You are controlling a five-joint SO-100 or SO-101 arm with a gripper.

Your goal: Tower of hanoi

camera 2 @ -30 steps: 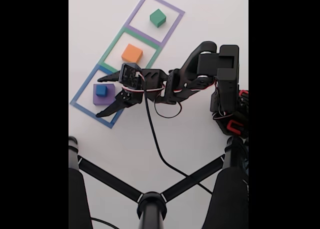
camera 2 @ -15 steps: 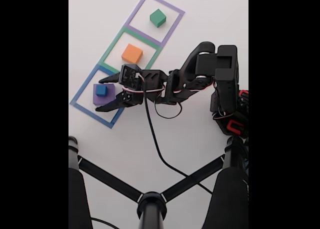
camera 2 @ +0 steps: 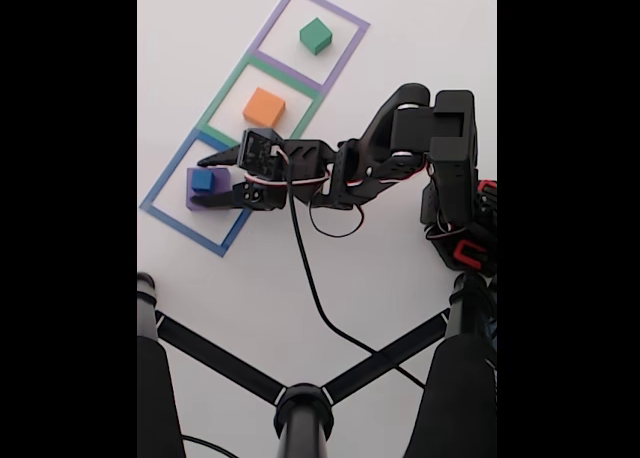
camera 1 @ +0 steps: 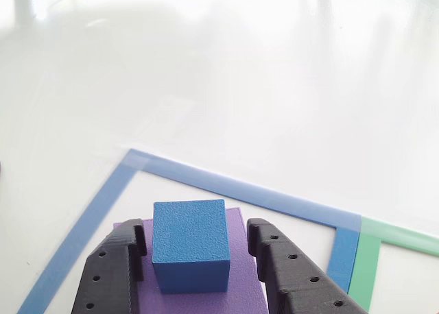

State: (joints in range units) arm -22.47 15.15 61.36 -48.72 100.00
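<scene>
White tabletop [camera 2: 400,38] before us, blue cube [camera 1: 190,244] atop the purple block [camera 1: 240,286] inside the blue taped square [camera 1: 226,185], our claw [camera 1: 195,259] flanking the cube, fingers apart with slim gaps either side, orange block [camera 2: 264,107] and green block [camera 2: 316,36] well beyond.

Smallest cube [camera 1: 190,244] atop largest block [camera 1: 236,293], gripper [camera 1: 199,259] fingers either side, two other blocks [camera 2: 264,107] [camera 2: 316,35] in farther outlines

A white bench [camera 2: 400,38] carries three taped squares. Purple block [camera 2: 193,198], orange block [camera 2: 264,107] and green block [camera 2: 316,35] rest on it.
</scene>
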